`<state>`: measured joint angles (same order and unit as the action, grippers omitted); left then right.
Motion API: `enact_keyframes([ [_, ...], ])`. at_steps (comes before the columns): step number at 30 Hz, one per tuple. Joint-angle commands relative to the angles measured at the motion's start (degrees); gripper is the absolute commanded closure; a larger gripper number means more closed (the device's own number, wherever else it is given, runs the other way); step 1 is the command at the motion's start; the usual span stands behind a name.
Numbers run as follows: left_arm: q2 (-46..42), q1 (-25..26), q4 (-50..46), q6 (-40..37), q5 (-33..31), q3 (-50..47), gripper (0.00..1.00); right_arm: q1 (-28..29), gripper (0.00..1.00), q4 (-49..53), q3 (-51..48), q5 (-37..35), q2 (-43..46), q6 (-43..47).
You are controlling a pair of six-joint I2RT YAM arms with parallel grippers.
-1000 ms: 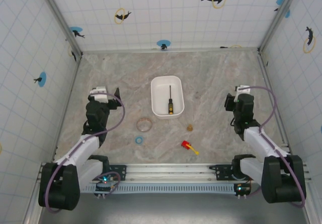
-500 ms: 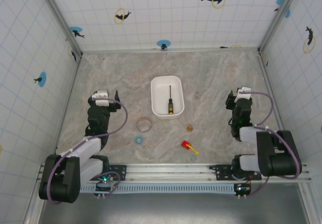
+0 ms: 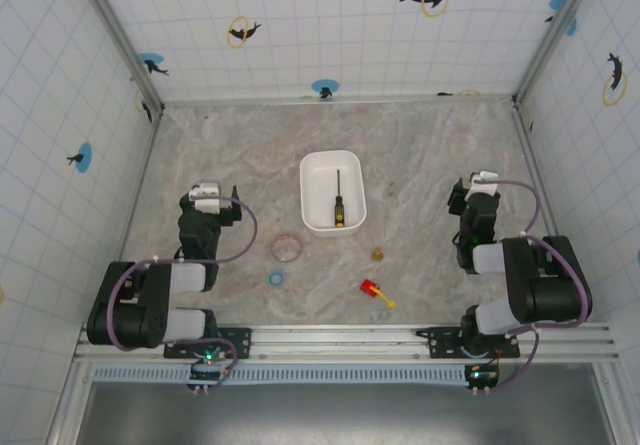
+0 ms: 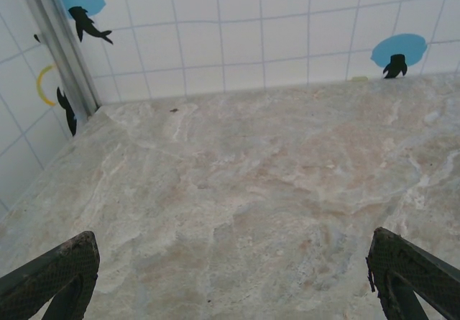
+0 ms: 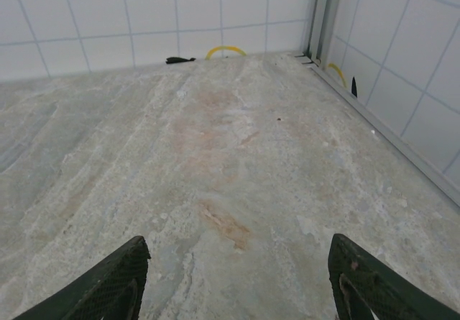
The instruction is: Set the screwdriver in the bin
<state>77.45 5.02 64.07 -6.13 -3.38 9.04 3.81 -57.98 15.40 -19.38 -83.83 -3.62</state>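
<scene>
Overhead view of a marbled tabletop (image 3: 440, 155) inside a tiled enclosure, with two robot arms folded low near their bases. The white bin (image 3: 318, 177) sits between the two grippers. It is off to the right of the left gripper (image 4: 231, 280) and off to the left of the right gripper (image 5: 237, 277), well apart from both. The screwdriver (image 3: 338, 201) lies flat inside the bin, right of its middle, handle toward the arms. Each wrist view shows its gripper's fingers spread wide apart, with nothing between them and bare tabletop ahead. The task looks done, so the risk lies in any needless further motion. A gripper reaching toward the bin could nudge the light tray or catch its low wall, and a tilt might let the slim tool slide out over the rim. A clear ring (image 3: 286, 247) and a small blue ring (image 3: 276, 278) lie to the right of the left gripper, nearer the bases. A stubby red-and-yellow object (image 3: 375, 291) and a small brown item (image 3: 377, 254) lie to the left of the right gripper. A sideways sweep by either arm could scatter these or push one against the bin.
</scene>
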Motion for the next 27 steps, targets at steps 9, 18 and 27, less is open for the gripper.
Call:
enact_keyframes([
  [9,8.52,-2.36,8.88,0.46,2.19,2.20,0.03,-1.27,0.28,0.16,2.44,1.30,-0.37,-0.77],
  [18,9.07,-4.51,3.49,2.35,4.08,5.39,0.03,-1.26,0.03,0.27,2.44,1.27,-0.40,-0.74],
  [27,9.24,-4.85,3.43,2.53,4.77,5.52,0.03,-1.26,0.01,0.40,2.53,1.27,-0.46,-0.82],
])
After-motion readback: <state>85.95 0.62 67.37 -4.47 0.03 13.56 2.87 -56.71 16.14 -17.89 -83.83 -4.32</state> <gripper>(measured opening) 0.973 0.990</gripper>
